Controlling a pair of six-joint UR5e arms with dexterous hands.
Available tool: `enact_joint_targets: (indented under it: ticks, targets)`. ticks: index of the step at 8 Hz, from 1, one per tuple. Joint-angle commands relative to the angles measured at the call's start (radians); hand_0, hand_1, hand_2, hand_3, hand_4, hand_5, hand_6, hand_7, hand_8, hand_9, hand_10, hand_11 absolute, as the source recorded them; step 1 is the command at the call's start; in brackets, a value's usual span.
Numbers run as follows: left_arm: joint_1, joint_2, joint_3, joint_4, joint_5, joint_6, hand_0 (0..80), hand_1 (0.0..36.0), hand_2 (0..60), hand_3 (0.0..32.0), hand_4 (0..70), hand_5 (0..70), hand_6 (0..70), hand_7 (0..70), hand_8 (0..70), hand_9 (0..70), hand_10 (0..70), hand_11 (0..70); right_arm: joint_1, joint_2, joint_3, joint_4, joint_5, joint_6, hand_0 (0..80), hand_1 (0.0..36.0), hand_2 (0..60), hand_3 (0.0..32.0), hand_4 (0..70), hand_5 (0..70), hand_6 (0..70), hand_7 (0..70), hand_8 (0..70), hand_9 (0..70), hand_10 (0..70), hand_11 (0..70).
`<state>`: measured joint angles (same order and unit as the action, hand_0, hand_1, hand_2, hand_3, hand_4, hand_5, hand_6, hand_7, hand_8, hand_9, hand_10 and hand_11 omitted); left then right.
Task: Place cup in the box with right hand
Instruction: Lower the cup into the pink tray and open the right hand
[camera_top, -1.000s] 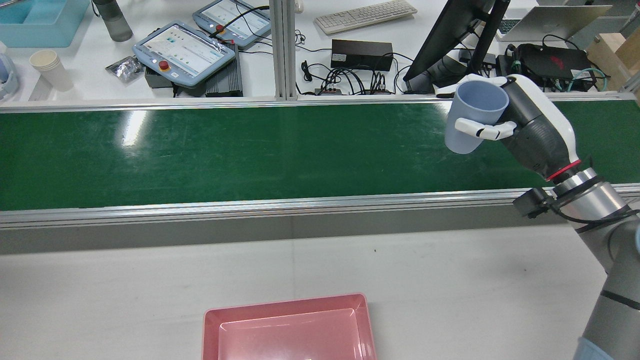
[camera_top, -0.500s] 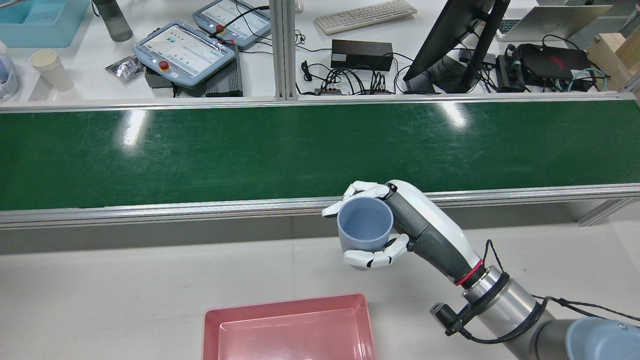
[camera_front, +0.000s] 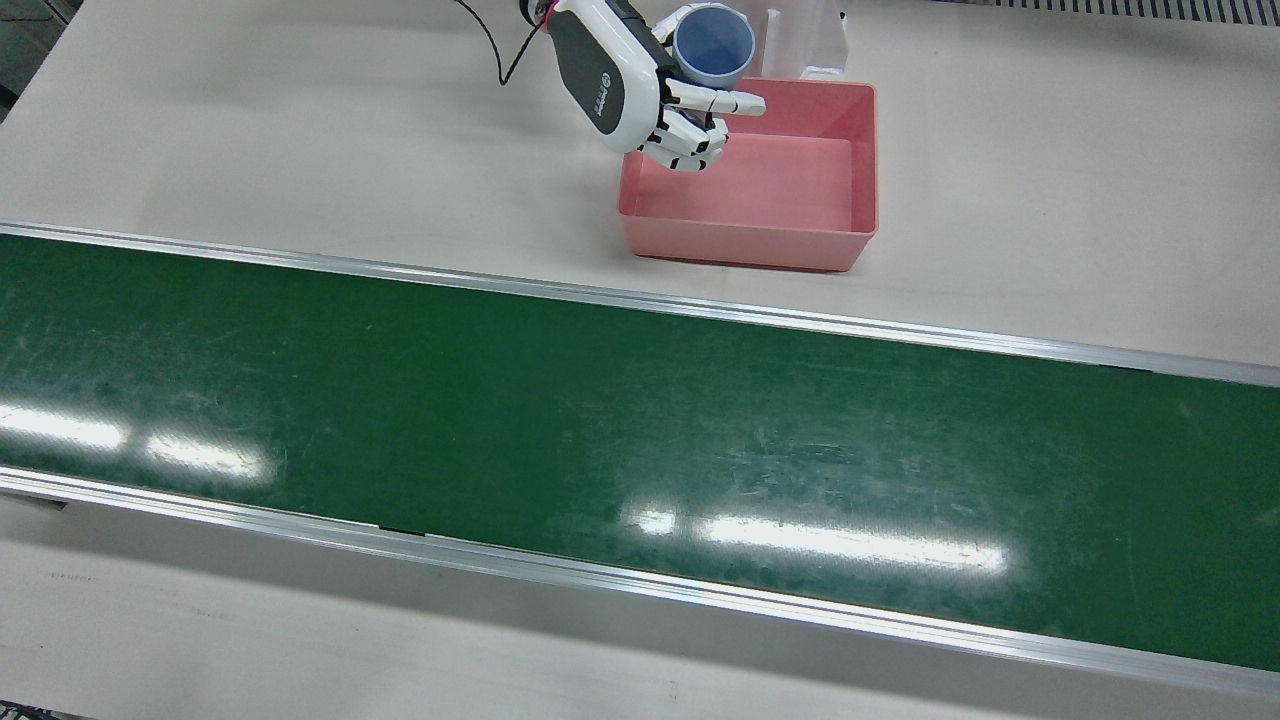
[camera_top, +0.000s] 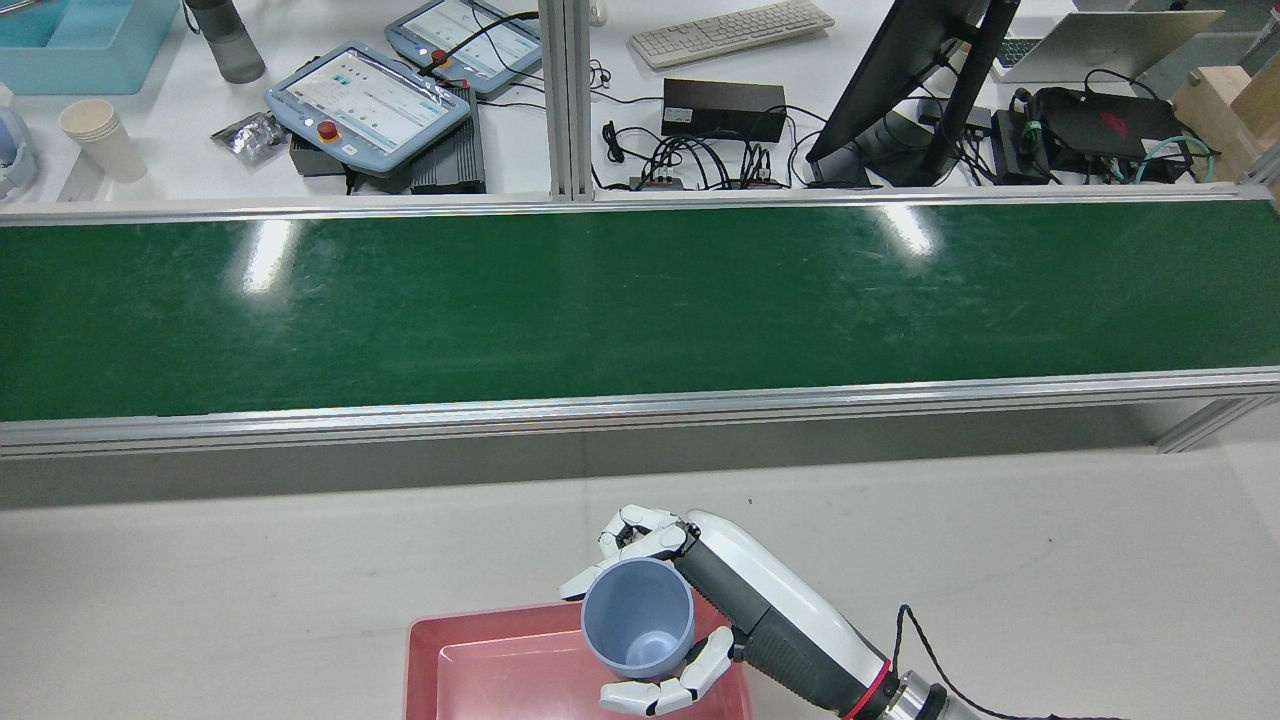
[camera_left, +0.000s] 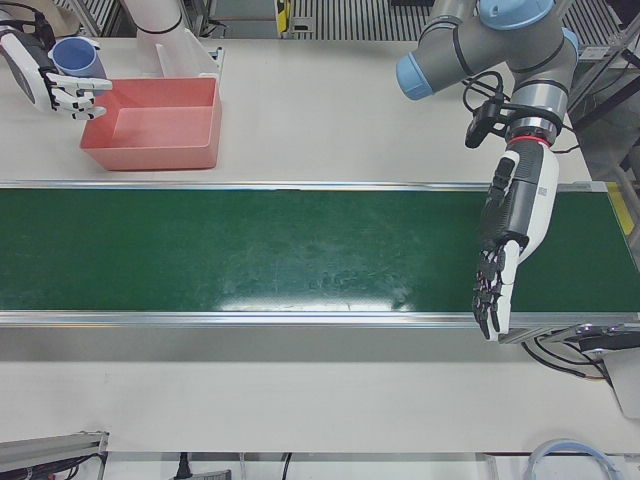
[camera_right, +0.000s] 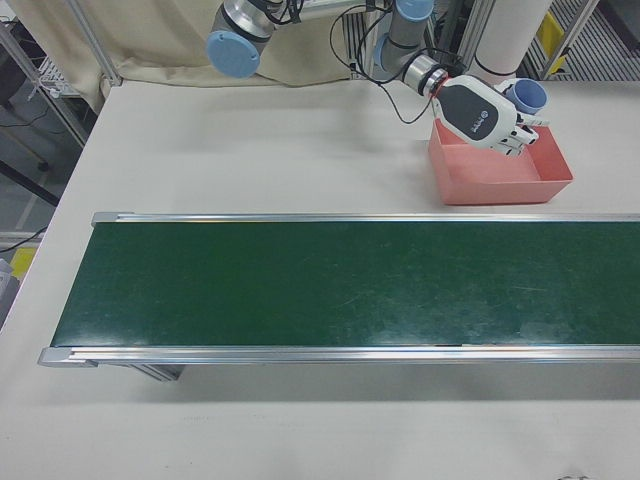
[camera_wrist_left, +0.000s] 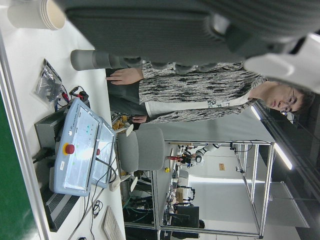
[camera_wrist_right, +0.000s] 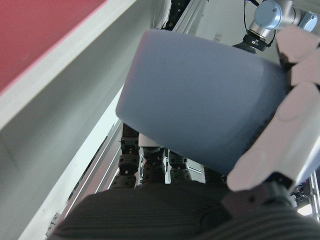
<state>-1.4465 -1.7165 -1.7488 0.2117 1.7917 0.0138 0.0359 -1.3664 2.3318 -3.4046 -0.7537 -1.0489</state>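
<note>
- Right hand (camera_top: 700, 610): fingers wrapped around the upright cup (camera_top: 637, 615), held above the box's (camera_front: 860, 150) corner.
- Left hand (camera_left: 505, 250): empty, fingers extended, pointing toward 6 o'clock over the belt (camera_left: 250, 250).

White-shelled right hand (camera_top: 700, 610) with grey palm, red wrist ring, black cable.

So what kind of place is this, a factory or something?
More likely a robotics lab or test station: a green conveyor belt, control tablets and a monitor on the bench, and a robot hand holding a blue cup.
</note>
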Motion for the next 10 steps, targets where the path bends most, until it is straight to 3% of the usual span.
enact_joint_targets:
  ticks: [1, 4, 6, 7, 8, 9, 10]
  targets:
    - [0.000, 0.000, 0.000, 0.000, 0.000, 0.000, 0.0, 0.0, 0.0, 0.0, 0.0, 0.0, 0.0, 0.0, 0.0, 0.0, 0.0, 0.0, -0.033, 0.003, -0.089, 0.143, 0.025, -0.008, 46.9, 11.2, 0.0, 0.0, 0.0, 4.4, 0.2, 0.0, 4.1, 4.6, 0.0, 0.0]
    - [0.000, 0.000, 0.000, 0.000, 0.000, 0.000, 0.0, 0.0, 0.0, 0.0, 0.0, 0.0, 0.0, 0.0, 0.0, 0.0, 0.0, 0.0, -0.033, -0.002, -0.075, 0.143, 0.019, 0.030, 47.2, 12.5, 0.0, 0.0, 0.0, 5.0, 1.8, 0.8, 7.7, 8.0, 0.0, 0.0]
    - [0.000, 0.000, -0.002, 0.000, 0.000, 0.000, 0.0, 0.0, 0.0, 0.0, 0.0, 0.0, 0.0, 0.0, 0.0, 0.0, 0.0, 0.0, -0.022, -0.005, -0.052, 0.143, 0.016, 0.041, 46.7, 12.6, 0.0, 1.6, 0.0, 5.1, 2.0, 5.0, 8.5, 9.1, 0.0, 0.0]
    - [0.000, 0.000, -0.002, 0.000, 0.000, 0.000, 0.0, 0.0, 0.0, 0.0, 0.0, 0.0, 0.0, 0.0, 0.0, 0.0, 0.0, 0.0, 0.019, -0.037, 0.031, 0.136, -0.008, 0.041, 46.6, 12.7, 0.0, 2.4, 0.0, 5.1, 2.2, 6.4, 8.8, 9.6, 0.0, 0.0]
    - [0.000, 0.000, 0.000, 0.000, 0.000, 0.000, 0.0, 0.0, 0.0, 0.0, 0.0, 0.0, 0.0, 0.0, 0.0, 0.0, 0.0, 0.0, 0.142, -0.087, 0.094, 0.128, -0.057, 0.065, 46.6, 13.1, 0.2, 3.6, 0.0, 5.2, 2.3, 7.3, 9.1, 10.0, 0.0, 0.0]
    - [0.000, 0.000, 0.000, -0.002, 0.000, 0.000, 0.0, 0.0, 0.0, 0.0, 0.0, 0.0, 0.0, 0.0, 0.0, 0.0, 0.0, 0.0, 0.259, -0.123, 0.083, 0.095, -0.122, 0.201, 46.7, 13.3, 1.3, 3.4, 0.0, 5.2, 2.6, 8.7, 9.3, 10.6, 0.0, 0.0]
    - [0.000, 0.000, 0.000, -0.002, 0.000, 0.000, 0.0, 0.0, 0.0, 0.0, 0.0, 0.0, 0.0, 0.0, 0.0, 0.0, 0.0, 0.0, 0.347, -0.146, 0.061, -0.024, -0.156, 0.392, 46.8, 13.7, 3.8, 0.2, 0.0, 5.0, 3.7, 12.4, 9.3, 11.7, 0.0, 0.0]
